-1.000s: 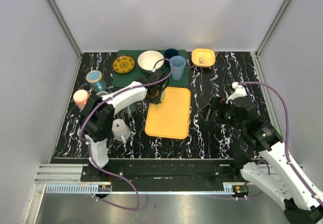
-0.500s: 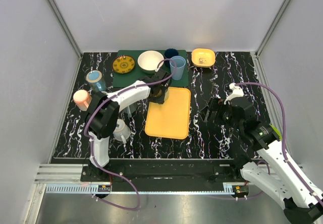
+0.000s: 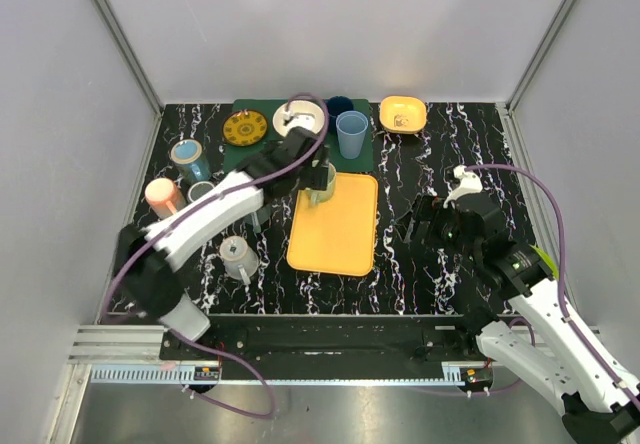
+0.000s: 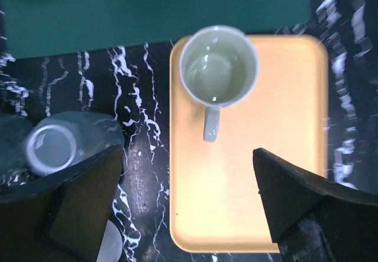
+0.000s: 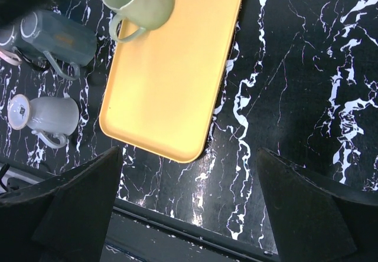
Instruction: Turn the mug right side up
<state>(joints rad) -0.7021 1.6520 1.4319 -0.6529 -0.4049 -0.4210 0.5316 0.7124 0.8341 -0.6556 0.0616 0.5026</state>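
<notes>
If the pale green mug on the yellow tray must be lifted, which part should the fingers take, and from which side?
Probably the rim, from straight above. The mug stands upright on the tray, mouth open upward, so one finger can go inside the wall and one outside, on the side away from its handle.

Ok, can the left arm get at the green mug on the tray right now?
Probably yes: the left gripper hangs open right above the mug, which stands upright on the tray with nothing between.
</notes>
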